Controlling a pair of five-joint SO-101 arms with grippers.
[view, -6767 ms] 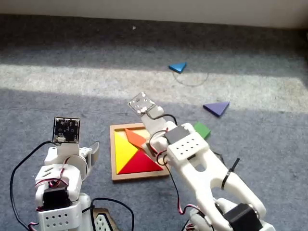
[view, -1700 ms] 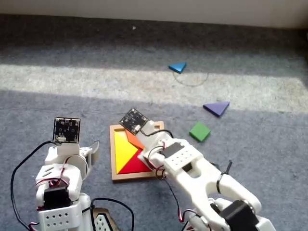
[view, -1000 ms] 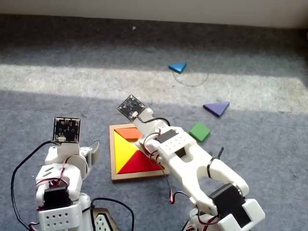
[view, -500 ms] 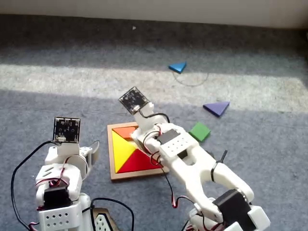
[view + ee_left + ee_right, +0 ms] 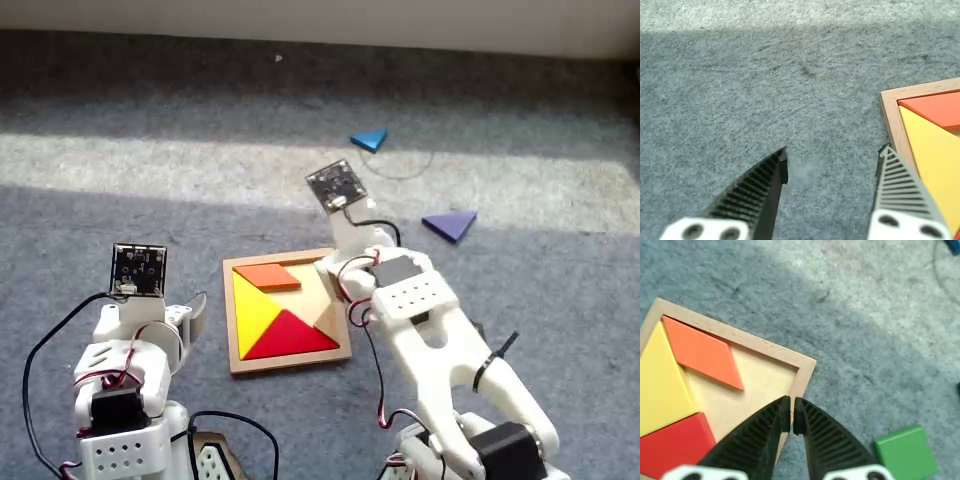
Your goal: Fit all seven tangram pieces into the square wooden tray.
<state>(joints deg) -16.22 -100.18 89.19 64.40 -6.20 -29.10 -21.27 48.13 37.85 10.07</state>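
Observation:
The square wooden tray (image 5: 290,363) lies on grey carpet between the arms. In it lie an orange parallelogram (image 5: 268,277) at its far left corner, a yellow triangle (image 5: 252,310) and a red triangle (image 5: 290,337); the right half shows bare wood apart from a small brown triangle at its near right. My right gripper (image 5: 791,416) is shut and empty, just above the tray's (image 5: 740,337) right rim. A green square (image 5: 906,459) lies on the carpet beside that rim. My left gripper (image 5: 834,155) stands open over carpet beside the tray's (image 5: 890,115) left rim. A blue triangle (image 5: 370,140) and a purple triangle (image 5: 450,224) lie farther off.
The right arm (image 5: 420,300) stretches over the carpet at the tray's right side. The left arm (image 5: 130,345) stands at the near left. A thin wire loop (image 5: 400,165) lies by the blue triangle. A sunlit band crosses the carpet beyond the tray.
The right arm swung from over the tray's middle to its right rim. The orange parallelogram went from tilted mid-tray to flat in the far left corner. The tray shifted slightly left.

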